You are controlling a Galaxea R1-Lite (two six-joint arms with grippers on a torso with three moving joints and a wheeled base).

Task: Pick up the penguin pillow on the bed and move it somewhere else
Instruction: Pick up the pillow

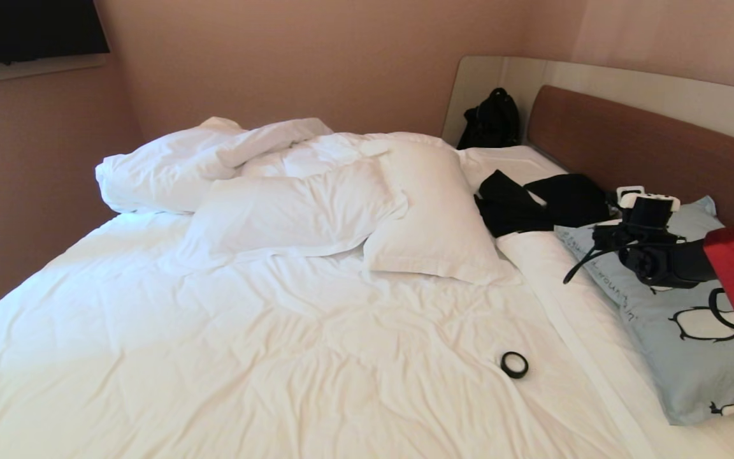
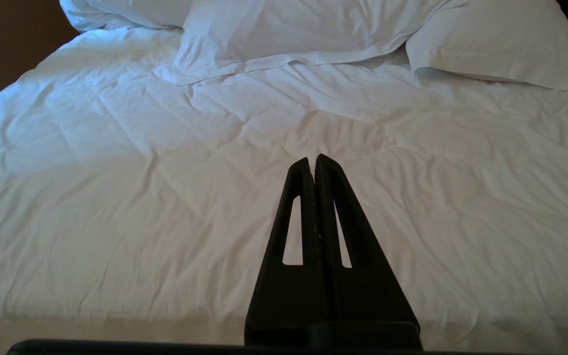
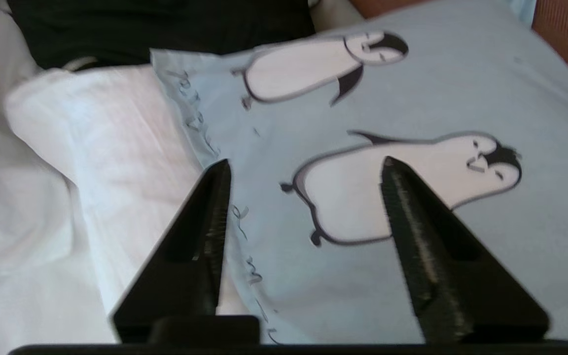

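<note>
Room warmly, evenly lit; soft shadows in duvet [image 1: 227, 159] folds. Right wrist view slightly motion-blurred; head view sharp.

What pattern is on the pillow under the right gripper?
Pale blue with black-and-white cartoon penguins on the penguin pillow; clearest in the right wrist view.

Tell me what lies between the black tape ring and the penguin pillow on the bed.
Only white bedding: in the head view, a folded sheet edge runs between the tape ring and penguin pillow.
</note>
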